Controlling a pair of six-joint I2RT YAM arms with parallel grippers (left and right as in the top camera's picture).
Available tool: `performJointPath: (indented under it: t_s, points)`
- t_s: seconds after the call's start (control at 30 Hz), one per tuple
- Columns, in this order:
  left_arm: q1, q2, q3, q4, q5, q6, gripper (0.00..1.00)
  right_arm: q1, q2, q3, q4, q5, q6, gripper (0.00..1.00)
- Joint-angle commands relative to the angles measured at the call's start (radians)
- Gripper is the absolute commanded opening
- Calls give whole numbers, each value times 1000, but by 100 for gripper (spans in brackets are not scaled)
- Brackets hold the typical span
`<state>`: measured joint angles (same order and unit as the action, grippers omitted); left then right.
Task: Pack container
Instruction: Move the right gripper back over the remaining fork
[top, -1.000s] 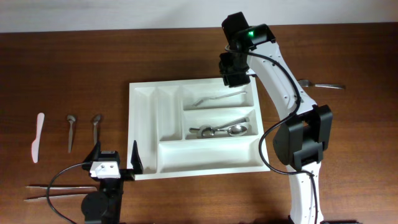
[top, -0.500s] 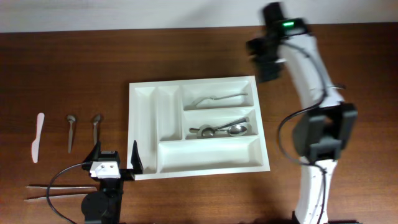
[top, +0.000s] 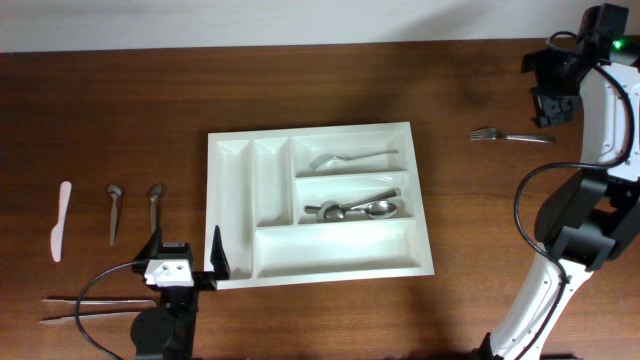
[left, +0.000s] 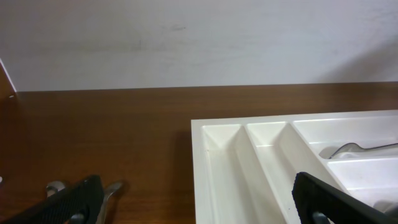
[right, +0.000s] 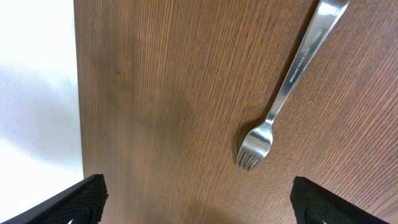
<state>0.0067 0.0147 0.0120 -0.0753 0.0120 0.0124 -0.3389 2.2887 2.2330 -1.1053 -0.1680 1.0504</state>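
The right arm has swung away from the far right corner of the container and now sits out by the far right edge of the table; everything else lies where it was a second ago.

At the far left of the table lies a white plastic knife, then two small spoons side by side, apart from each other, handles pointing near. Nearer than these, two long thin metal pieces lie across the table beside the left arm's base.

The left claw hovers at the near edge, released, fingers spread wide; its right finger is just beside the container's near left corner.

The container lies flat in the middle of the table, its two narrow compartments on the left and three wide ones stacked on the right. The far wide compartment holds a fork. The middle one holds a few spoons lying together, overlapping.

Right of the container, well apart from it, a second fork lies on bare wood, tines toward the container. The right claw hovers above the table just beyond it, released, fingers wide apart and grasping nothing.
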Motion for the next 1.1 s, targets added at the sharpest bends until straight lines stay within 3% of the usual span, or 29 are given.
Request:
performJointPath:
  t_s: [0.0,0.37,1.07]
  points:
    - [-4,-8,-3,-4,18,19,99,-16,35,22,-8,-6,-48,98]
    - [-4,-8,-3,-4,18,19,99,-50,154,22,-69,31,-48,99]
    - [-4,-8,-3,-4,18,19,99,-56,206,22,-95,185,-52,99]
